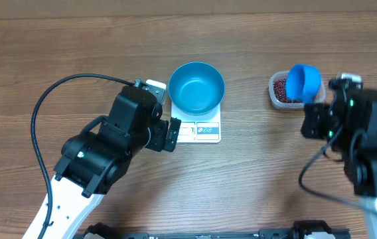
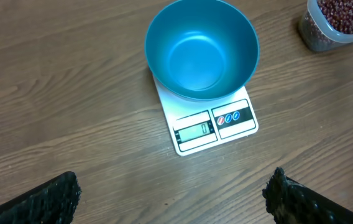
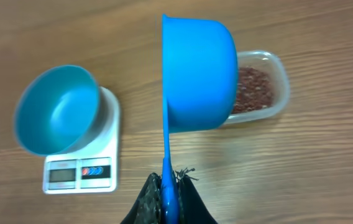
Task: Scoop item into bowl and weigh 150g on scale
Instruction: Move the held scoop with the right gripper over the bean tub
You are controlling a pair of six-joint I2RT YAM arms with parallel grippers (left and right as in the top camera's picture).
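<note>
- Two arms work at a wooden table [image 1: 75, 40], the left one low and left of centre in the overhead view, the right one at the right edge.
- Left gripper [image 2: 173, 202]: jaws spread wide with nothing between them. The wrist view shows its two dark fingertips [image 2: 52, 199] at the bottom corners, with bare wood in the gap.
- It hovers high above the table, on that arm's side of the scale, and does not touch it.
- Right gripper [image 3: 167, 196]: jaws pinched tight on the thin handle of the scoop [image 3: 201, 74], which stands edge-on between them.
- Scoop: bright blue and turned on its side. Its rim faces left in the right wrist view and its rounded back faces right. Whether it holds anything cannot be told.
- Seen from overhead, the scoop hangs over the right part of the tub [image 1: 273, 93], partly hiding it.
- Beans [image 3: 251, 87]: a loose red-brown mass lying in the clear tub, well apart from the scale and to its right from overhead.
- Bowl [image 2: 201, 50]: teal, upright, sitting on the back part of the scale and overhanging its edges. Its inside shows smooth blue.
- Scale: white and flat on the table. Its display and buttons are clear of the bowl at the front, and the display appears to read zero.
</note>
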